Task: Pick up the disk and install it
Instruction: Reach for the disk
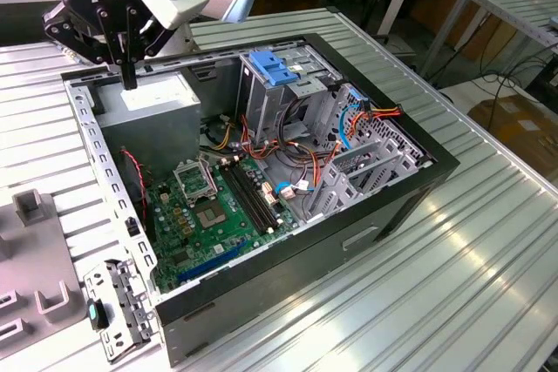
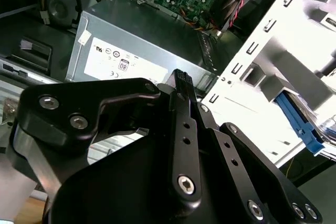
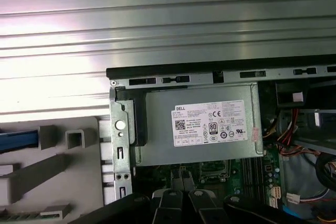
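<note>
Watch the drop: your gripper [image 1: 129, 81] hangs tip-down just above the power-supply box [image 1: 155, 98]. Any descent here would likely ram its lid, and a sideways sweep could clip the case wall [image 1: 91, 141] beside the box. The jaws look pressed together, holding nothing. The disk [image 2: 300, 123], its blue rail showing in the second wrist view, lies outside the case, beyond that wall from the box.

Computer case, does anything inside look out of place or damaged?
Nothing stands out. The computer case lies open with its cables tucked inside, and the gripper hangs over the power supply.
</note>
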